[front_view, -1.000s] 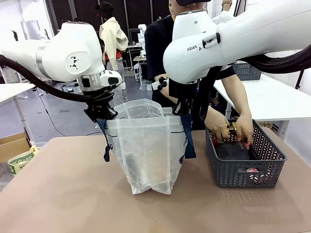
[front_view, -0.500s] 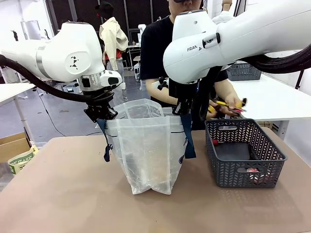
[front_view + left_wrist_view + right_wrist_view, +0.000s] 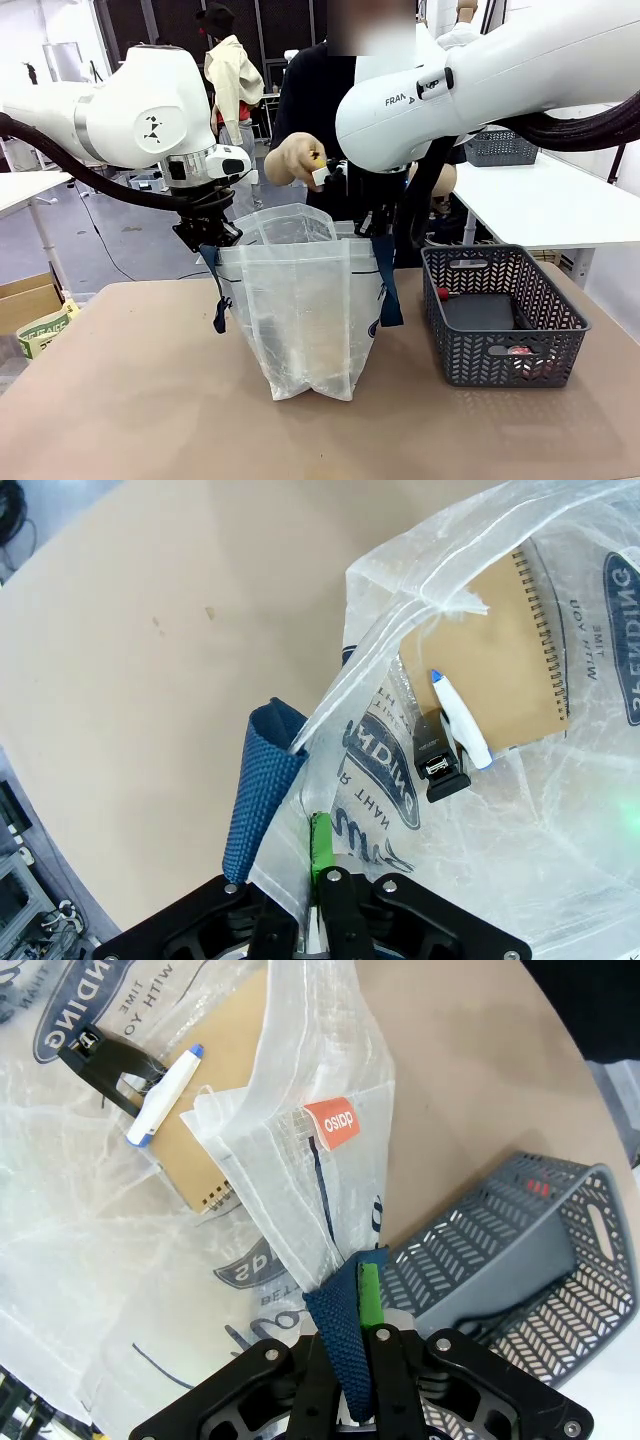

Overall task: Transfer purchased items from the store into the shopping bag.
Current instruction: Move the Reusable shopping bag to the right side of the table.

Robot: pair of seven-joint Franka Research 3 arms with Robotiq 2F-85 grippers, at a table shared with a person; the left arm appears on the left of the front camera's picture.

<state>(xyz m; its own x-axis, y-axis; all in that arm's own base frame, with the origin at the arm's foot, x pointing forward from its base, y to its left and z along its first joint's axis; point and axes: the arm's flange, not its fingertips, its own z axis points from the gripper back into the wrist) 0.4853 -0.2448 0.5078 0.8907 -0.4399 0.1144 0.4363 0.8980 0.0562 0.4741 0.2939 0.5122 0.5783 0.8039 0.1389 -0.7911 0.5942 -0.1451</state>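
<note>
At the left, the left gripper (image 3: pixel 207 236) is clamped on the near edge of the shopping bag (image 3: pixel 300 320), beside its navy strap (image 3: pixel 262 790). The grip is the same as a second ago. The bag stands upright on the table (image 3: pixel 130 400) between the two arms, its mouth pulled wide. Through that mouth the left wrist view shows what already lies inside: a brown spiral notebook (image 3: pixel 500 650), a white marker (image 3: pixel 460 718) with a blue tip resting on it, and a black clip (image 3: pixel 440 765) touching the marker.

The change is above the bag. The person's hand (image 3: pixel 292 160), down in the basket a second ago and lifted over it half a second ago, now hangs over the open mouth. It carries something small. The item is mostly hidden in the fist and may be yellow at one end, but I cannot tell what it is. I judge that the next item is about to go in, so the arms have only to keep the opening steady.

Further right, the right gripper (image 3: pixel 378 225) is pinched on the bag's other strap, unmoved. At the far right the store basket (image 3: pixel 500 345) sits on the table, apart from the bag, with a small red item (image 3: pixel 443 294) and a little more on its floor, so the transfer looks unfinished.
</note>
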